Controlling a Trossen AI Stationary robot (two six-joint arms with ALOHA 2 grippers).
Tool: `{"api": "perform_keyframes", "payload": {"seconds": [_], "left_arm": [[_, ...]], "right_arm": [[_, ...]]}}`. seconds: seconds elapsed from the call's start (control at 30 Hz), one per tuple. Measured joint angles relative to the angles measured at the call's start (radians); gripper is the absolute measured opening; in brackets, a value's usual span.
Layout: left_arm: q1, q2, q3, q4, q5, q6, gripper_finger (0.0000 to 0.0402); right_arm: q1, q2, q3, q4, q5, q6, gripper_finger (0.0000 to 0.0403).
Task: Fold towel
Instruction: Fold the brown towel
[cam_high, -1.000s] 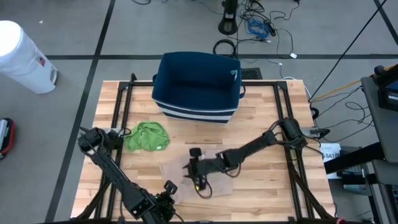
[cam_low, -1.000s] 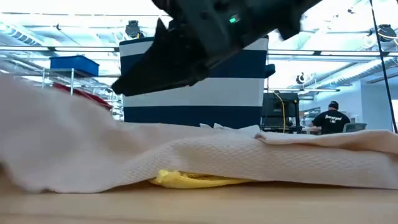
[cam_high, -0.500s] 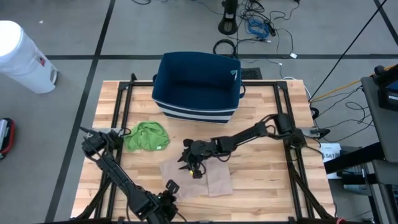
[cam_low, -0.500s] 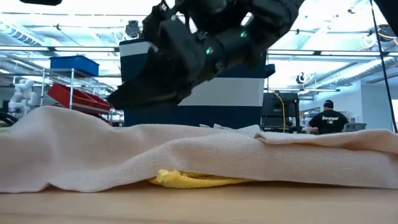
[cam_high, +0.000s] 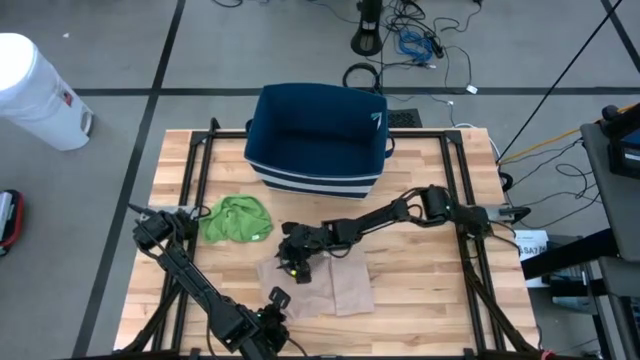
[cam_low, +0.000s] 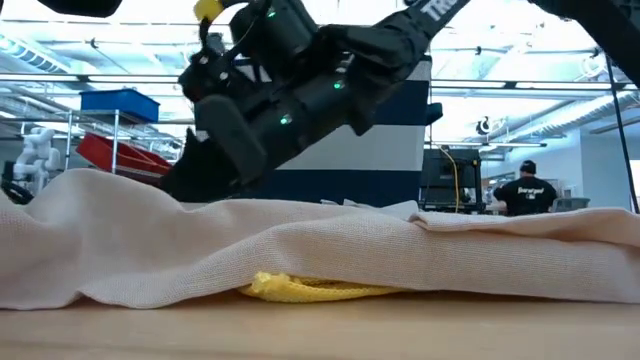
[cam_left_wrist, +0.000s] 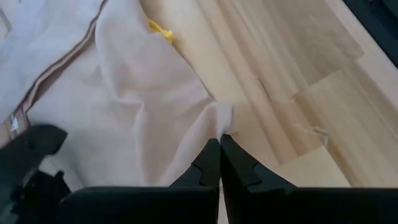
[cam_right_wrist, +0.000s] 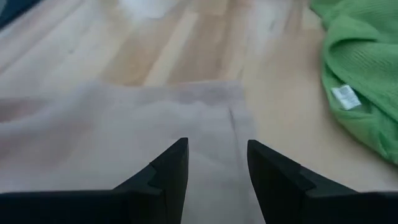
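Note:
A beige towel (cam_high: 325, 285) lies rumpled near the table's near edge, and in the low view a yellow scrap (cam_low: 310, 289) shows under the beige towel (cam_low: 300, 250). My left gripper (cam_high: 272, 300) is at the towel's near left corner, shut on it. My right gripper (cam_high: 293, 263) hovers open just above the towel's far left part. In the right wrist view its fingers (cam_right_wrist: 217, 163) straddle a towel edge (cam_right_wrist: 231, 118) without touching it. My left gripper pinches the towel's corner (cam_left_wrist: 221, 122) between its two shut fingertips. The fingers come in low from the table's near left side. The rest of the towel (cam_left_wrist: 124, 118) lies slack and creased on the wood.
A crumpled green cloth (cam_high: 237, 219) lies left of the towel and shows close by as green cloth (cam_right_wrist: 360, 68) in the right wrist view. A navy basket with white stripes (cam_high: 318, 138) stands at the far edge. Bare wood lies right of the towel.
My right gripper has moved from over the towel's middle toward the table's left and far edge, ending above the towel's far left part. In the low view the raised end of the towel has sunk lower.

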Motion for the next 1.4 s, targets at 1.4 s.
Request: {"api": "perform_keyframes", "payload": {"seconds": [1.4], "left_arm": [[-0.106, -0.014, 0.1, -0.157, 0.011, -0.124, 0.0]], "right_arm": [[-0.003, 0.06, 0.242, -0.149, 0.064, -0.132, 0.0]]}}
